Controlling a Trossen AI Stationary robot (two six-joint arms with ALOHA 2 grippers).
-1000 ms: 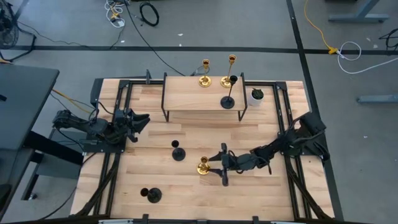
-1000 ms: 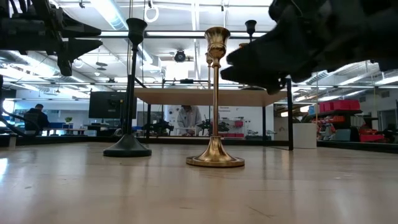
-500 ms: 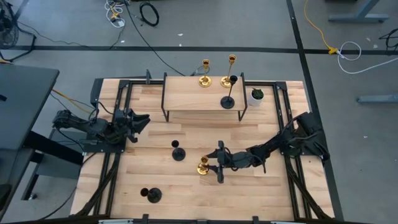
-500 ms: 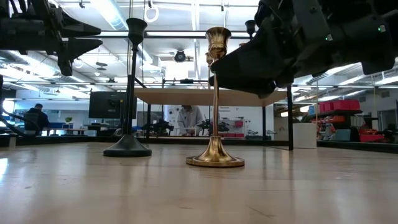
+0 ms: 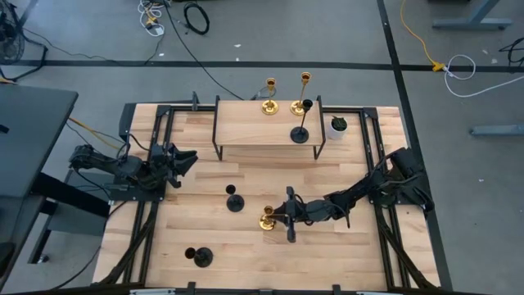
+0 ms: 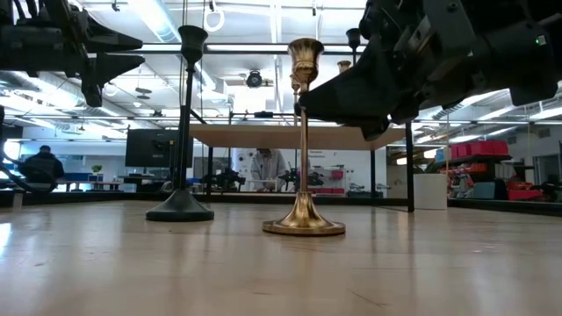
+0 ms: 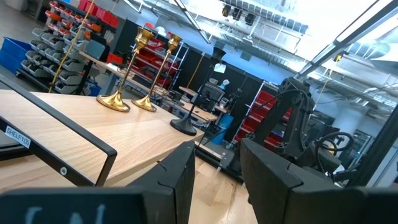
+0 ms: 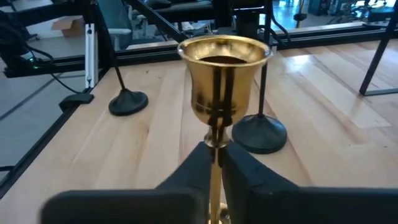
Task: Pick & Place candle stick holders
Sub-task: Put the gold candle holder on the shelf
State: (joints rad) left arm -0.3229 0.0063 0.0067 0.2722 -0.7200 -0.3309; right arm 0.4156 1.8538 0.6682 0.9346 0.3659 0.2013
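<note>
right jaws pinching gold holder stem | holder upright, cup up | left jaws apparently spread

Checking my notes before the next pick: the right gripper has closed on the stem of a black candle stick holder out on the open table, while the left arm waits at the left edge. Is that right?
Not quite: the colour is wrong. The right gripper has closed on the stem of a gold candle stick holder, as the right wrist view shows. The rest stands: it is on the open table, and the left gripper waits at the left edge.
</note>
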